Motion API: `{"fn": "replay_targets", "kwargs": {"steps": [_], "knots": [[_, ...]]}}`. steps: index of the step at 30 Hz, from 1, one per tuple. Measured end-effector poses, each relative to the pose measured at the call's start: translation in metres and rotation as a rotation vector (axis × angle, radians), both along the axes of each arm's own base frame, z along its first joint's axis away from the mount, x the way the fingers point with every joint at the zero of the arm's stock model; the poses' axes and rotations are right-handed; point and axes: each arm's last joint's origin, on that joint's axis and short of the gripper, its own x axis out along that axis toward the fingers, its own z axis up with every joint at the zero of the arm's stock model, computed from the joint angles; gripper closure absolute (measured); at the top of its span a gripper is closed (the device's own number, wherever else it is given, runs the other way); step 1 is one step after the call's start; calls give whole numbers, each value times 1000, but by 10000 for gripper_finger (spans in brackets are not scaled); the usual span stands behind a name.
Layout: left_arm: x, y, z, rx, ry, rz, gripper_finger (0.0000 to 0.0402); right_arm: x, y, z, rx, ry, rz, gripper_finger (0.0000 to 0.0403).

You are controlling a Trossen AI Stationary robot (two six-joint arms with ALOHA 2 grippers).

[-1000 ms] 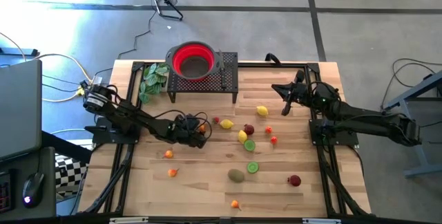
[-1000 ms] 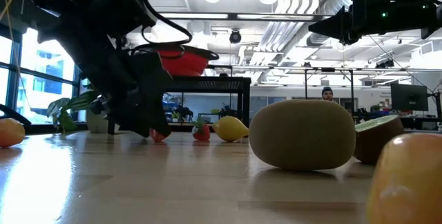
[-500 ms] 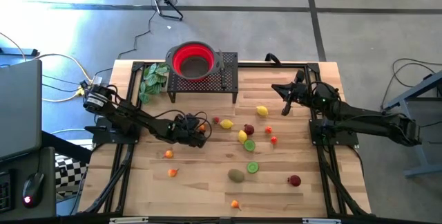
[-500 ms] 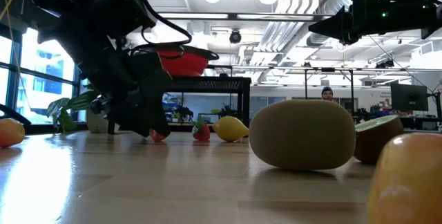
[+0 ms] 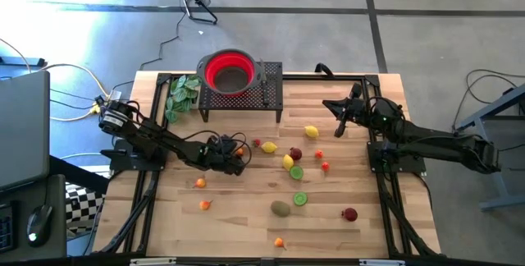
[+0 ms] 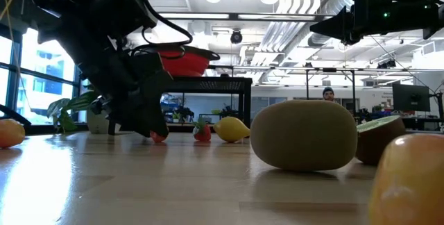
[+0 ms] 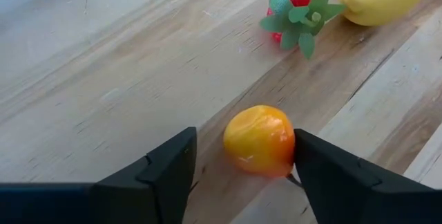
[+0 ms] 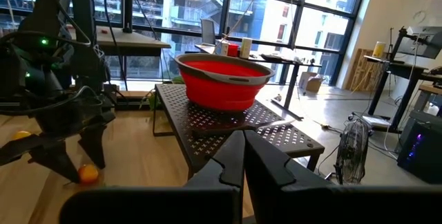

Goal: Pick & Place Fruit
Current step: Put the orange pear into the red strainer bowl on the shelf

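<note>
Your left claw (image 7: 242,165) is down on the desk (image 7: 103,79), fingers spread around a small orange fruit (image 7: 260,140); one finger touches it, the other stands just apart, so nothing is gripped yet. You're at the grasp step: close fully, lift, then carry it to the red bowl (image 5: 228,71) on the black rack (image 5: 271,89). Your right claw (image 8: 243,156) waits shut and empty near the rack.

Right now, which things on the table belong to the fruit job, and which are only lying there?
For the job:
- orange fruit between the left gripper fingers
- lemon
- kiwi halves
- kiwi
- strawberry

Lying about:
- green leaves
- red bowl on the black rack
</note>
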Motion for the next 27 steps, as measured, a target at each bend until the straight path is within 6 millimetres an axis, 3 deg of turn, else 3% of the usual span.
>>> {"fn": "replay_targets", "kwargs": {"steps": [27], "knots": [[0, 0, 0, -11, 2, -7, 253, 0, 0, 0, 0, 1, 0, 399]]}}
